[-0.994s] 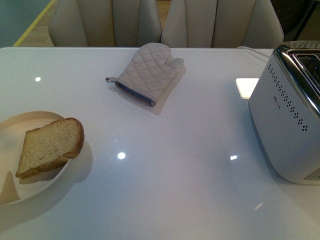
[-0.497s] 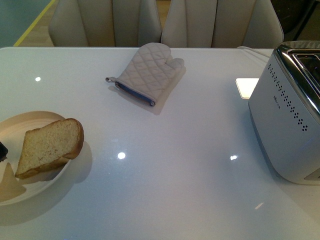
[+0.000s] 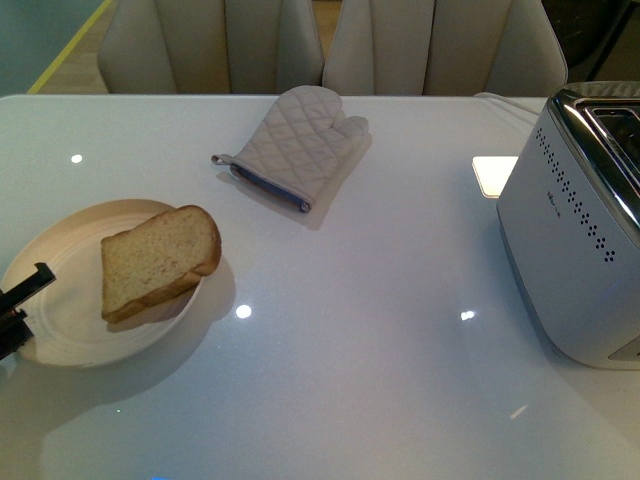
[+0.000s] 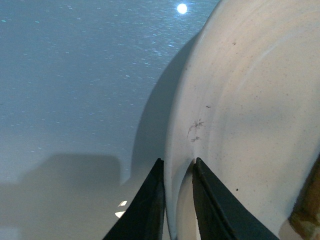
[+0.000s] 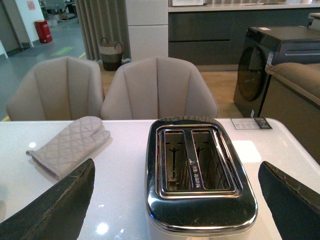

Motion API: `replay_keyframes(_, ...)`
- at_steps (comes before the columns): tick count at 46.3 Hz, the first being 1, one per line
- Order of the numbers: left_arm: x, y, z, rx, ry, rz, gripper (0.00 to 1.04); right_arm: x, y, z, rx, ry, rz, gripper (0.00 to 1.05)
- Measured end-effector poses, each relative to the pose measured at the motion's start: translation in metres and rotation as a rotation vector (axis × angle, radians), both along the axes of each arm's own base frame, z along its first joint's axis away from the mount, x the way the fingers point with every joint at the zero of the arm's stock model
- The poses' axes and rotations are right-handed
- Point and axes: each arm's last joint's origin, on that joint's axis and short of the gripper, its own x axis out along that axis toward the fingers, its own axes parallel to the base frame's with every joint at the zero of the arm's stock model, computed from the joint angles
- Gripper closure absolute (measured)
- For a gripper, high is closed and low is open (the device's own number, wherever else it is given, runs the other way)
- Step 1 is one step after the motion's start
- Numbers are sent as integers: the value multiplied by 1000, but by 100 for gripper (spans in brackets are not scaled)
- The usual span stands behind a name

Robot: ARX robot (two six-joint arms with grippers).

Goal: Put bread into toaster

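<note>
The bread (image 3: pixel 158 261), a thick tan slice with a brown crust, lies on a round beige plate (image 3: pixel 60 320) at the table's left. My left gripper (image 3: pixel 12 312) is shut on the plate's left rim; the left wrist view shows its black fingers (image 4: pixel 147 210) pinching the rim of the plate (image 4: pixel 250 110), with a corner of the bread (image 4: pixel 309 210) at the edge. The silver toaster (image 3: pixel 580 230) stands at the right. In the right wrist view my right gripper (image 5: pixel 180 205) is open above the toaster (image 5: pixel 197 175), whose two dark slots are empty.
A quilted beige oven mitt (image 3: pixel 295 145) lies at the table's back middle, also in the right wrist view (image 5: pixel 67 145). A small white card (image 3: pixel 493 175) lies behind the toaster. Beige chairs (image 3: pixel 330 45) stand behind the table.
The plate with the bread has slid to the right, toward the table's middle, and my left gripper has come into the front view holding its rim.
</note>
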Motion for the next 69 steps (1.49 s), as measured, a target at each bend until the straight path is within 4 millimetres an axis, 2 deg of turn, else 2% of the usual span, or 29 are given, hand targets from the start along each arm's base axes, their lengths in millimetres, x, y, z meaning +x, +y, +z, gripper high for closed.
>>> replay_keyframes(13, -6, -60, -1, -52, -3, -173, 100, 0, 0, 0, 0, 0, 0, 9)
replay_keyframes(23, -12, -85, -1, -70, -1, -241, 100, 0, 0, 0, 0, 0, 0, 9)
replay_keyframes(30, -18, -97, 0, -93, 4, -262, 71, 0, 0, 0, 0, 0, 0, 9)
replay_keyframes(36, -11, -95, 20, -105, -66, -224, 50, 0, 0, 0, 0, 0, 0, 9)
replay_keyframes(41, -4, -81, 48, -85, -174, -162, 30, 0, 0, 0, 0, 0, 0, 9)
replay_keyframes(44, -3, -67, 73, -62, -262, -118, 17, 0, 0, 0, 0, 0, 0, 9)
replay_keyframes(48, -5, -55, 97, -48, -345, -96, 6, 0, 0, 0, 0, 0, 0, 9)
replay_keyframes(53, -13, -45, 136, -7, -475, -97, 7, 0, 0, 0, 0, 0, 0, 9)
replay_keyframes(55, -21, -41, 158, 19, -541, -107, 7, 0, 0, 0, 0, 0, 0, 9)
replay_keyframes(60, -44, -37, 196, 76, -681, -114, 7, 0, 0, 0, 0, 0, 0, 9)
replay_keyframes(62, -54, -37, 206, 138, -792, -183, 13, 0, 0, 0, 0, 0, 0, 9)
replay_keyframes(65, -75, -40, 215, 358, -986, -276, 29, 0, 0, 0, 0, 0, 0, 9)
replay_keyframes(69, -91, -46, 214, 486, -1021, -363, 48, 0, 0, 0, 0, 0, 0, 9)
